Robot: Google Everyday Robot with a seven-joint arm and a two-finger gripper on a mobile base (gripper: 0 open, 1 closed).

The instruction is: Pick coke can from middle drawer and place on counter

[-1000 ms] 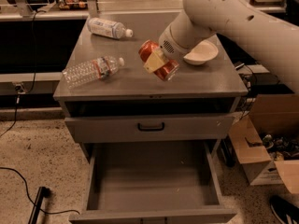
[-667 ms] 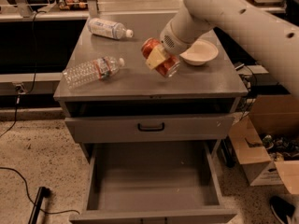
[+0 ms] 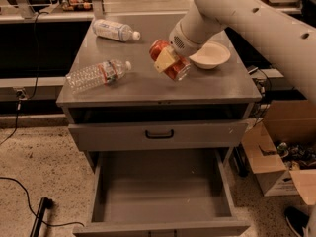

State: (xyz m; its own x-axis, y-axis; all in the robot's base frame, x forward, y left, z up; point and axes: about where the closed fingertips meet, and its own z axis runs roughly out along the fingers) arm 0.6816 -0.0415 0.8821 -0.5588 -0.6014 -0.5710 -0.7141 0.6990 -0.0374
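Observation:
My gripper [image 3: 169,62] is opening around the coke can [image 3: 174,69], a small red can with silver ends. The can is tilted, over the middle of the counter [image 3: 148,85], just left of the white bowl. The can's lower end is close to the surface; I cannot tell whether it touches. The middle drawer [image 3: 163,191] stands pulled out below, its flat grey floor bare.
A white bowl [image 3: 211,54] sits on the counter at the right. A clear bottle with a red label [image 3: 96,75] lies at the front left, another clear bottle [image 3: 114,30] at the back left. A closed drawer front with a black handle [image 3: 159,134] is above the open drawer. A cardboard box [image 3: 281,157] stands at the right.
The can has stayed nearly in place, still tilted. The bottles, bowl and drawer have not moved.

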